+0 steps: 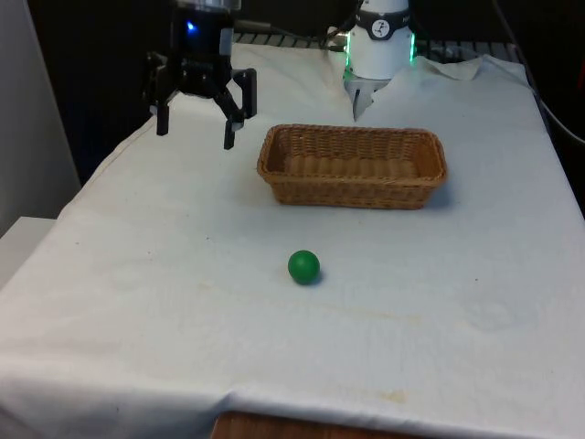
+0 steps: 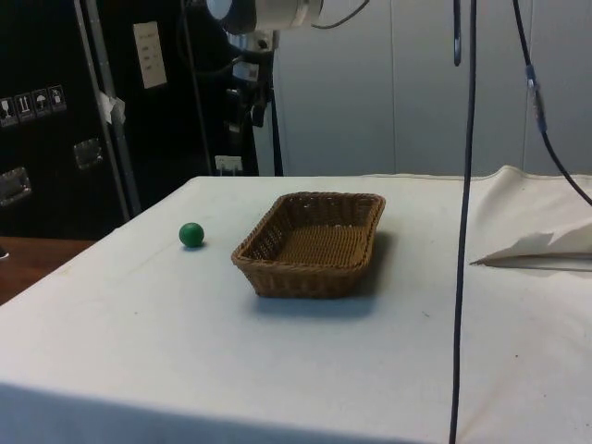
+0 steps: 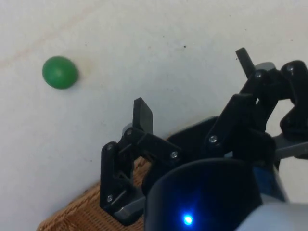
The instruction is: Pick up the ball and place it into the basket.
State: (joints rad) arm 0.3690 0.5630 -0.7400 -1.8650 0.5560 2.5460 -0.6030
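So far nothing is done: the ball (image 1: 303, 266) lies on the bench (image 1: 137, 302), apart from the basket (image 1: 352, 165). The claw (image 1: 195, 128) hangs spread and empty, well away; grasp and placing remain.

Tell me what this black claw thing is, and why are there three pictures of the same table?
The black claw is the hand of a robot arm. It has two fingers, and right now they are spread open and hold nothing. It hangs in the air above the table's white cloth, off to the front view's left of the basket.

The three pictures show one moment from three cameras. One looks across the table at the robot. One looks from the table's side. The third sits on the robot's wrist and looks down past the claw.

On the cloth lies a small green ball, out in the open and apart from the basket. You can spot it from the side and from the wrist too. The brown wicker basket is empty. The robot's job is to put the ball in it, which is not yet done.
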